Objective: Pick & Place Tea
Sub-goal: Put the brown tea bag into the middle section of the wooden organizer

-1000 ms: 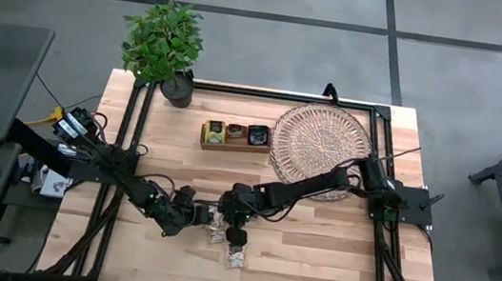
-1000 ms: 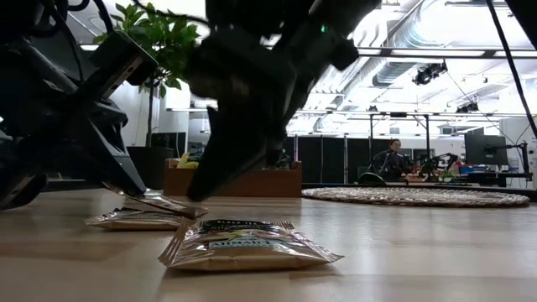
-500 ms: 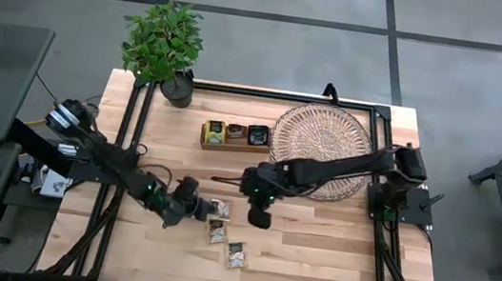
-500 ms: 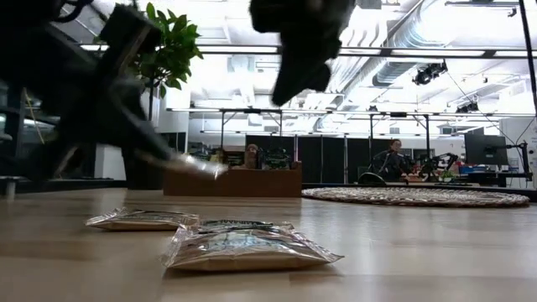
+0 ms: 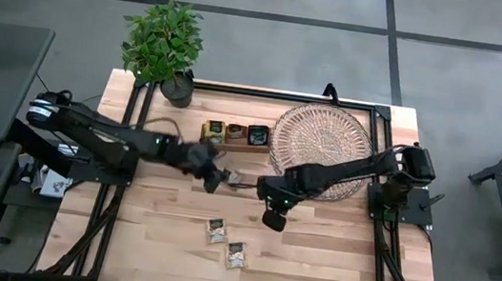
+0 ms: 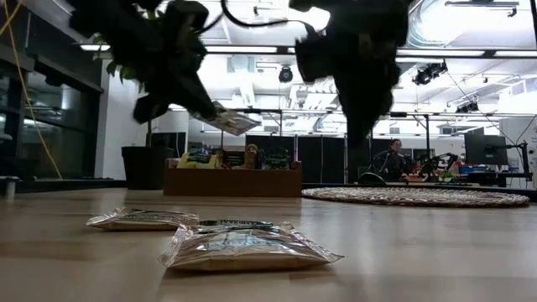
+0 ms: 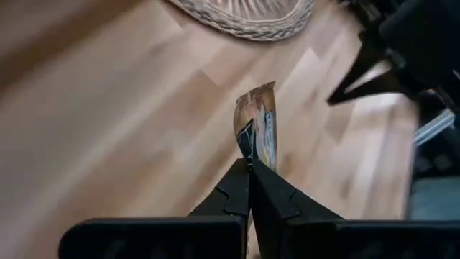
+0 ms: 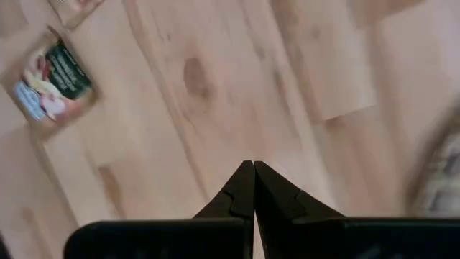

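You've got one beige sachet (image 7: 256, 124) pinched in your left gripper (image 5: 216, 177), lifted off the table, just short of the wooden box (image 5: 235, 136) and not yet over it. That box looks already part-filled across its three compartments, so I'd judge you well along. Two more flat, crinkly foil sachets (image 5: 225, 241) lie on the pale plank tabletop (image 5: 313, 263), well apart from the box on its near side, so those are left. Your right gripper (image 5: 272, 222) hangs closed and empty beside the round woven wicker tray (image 5: 320, 139), which holds no tea.
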